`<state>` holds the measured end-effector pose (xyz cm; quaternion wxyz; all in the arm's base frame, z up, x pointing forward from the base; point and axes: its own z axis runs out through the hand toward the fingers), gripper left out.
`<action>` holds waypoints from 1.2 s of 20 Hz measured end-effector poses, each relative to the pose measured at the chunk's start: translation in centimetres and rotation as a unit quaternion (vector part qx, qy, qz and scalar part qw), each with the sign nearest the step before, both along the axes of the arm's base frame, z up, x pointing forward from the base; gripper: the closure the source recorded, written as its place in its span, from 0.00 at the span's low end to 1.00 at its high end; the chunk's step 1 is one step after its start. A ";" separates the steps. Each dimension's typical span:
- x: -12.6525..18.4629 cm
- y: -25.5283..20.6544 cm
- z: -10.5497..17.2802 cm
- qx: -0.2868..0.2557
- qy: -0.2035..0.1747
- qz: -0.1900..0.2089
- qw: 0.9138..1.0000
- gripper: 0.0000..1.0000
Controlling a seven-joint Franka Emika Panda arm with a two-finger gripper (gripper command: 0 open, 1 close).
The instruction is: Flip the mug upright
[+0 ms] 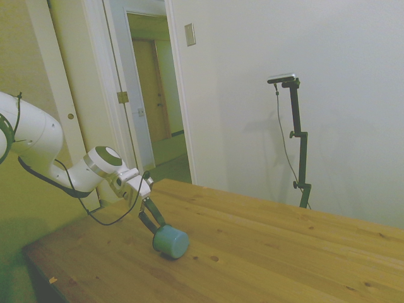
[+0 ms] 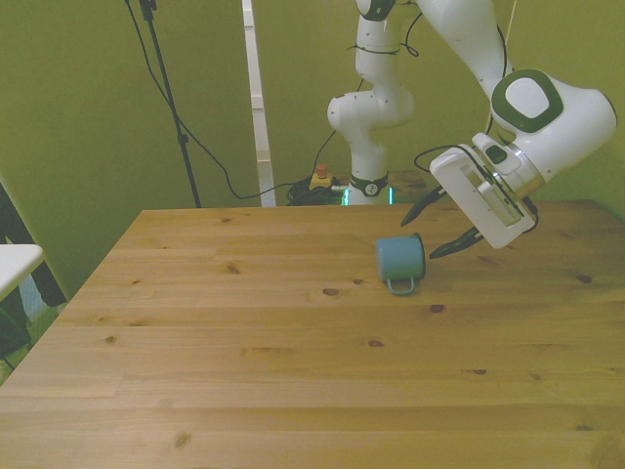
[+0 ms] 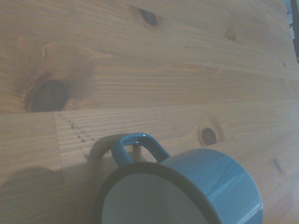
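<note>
Small teal cylindrical mug (image 2: 401, 260) with a pale inside and thin dark rim, lying on its side on the wooden plank surface (image 2: 293, 352), handle (image 3: 135, 147) toward the boards. The white arm's pincer (image 2: 428, 232) is spread, its dark fingers (image 2: 459, 241) flanking the mug's rim end toward the front view's right.

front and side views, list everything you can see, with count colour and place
mug: one, teal with pale inside and dark rim, lying on its side on the table toward the front view's right, handle toward the camera
table: one, light wood with dark knots, fills the lower part of both views
door hinge: one, brass, on the white door frame in the side view
arm: one, white, reaching down to the mug
tool: one, dark fingers open, one either side of the mug's rim end
</note>
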<state>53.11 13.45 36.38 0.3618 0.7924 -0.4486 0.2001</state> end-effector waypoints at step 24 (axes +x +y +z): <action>1.0 -4.5 -1.2 -0.029 -0.003 -0.007 1.000 1.00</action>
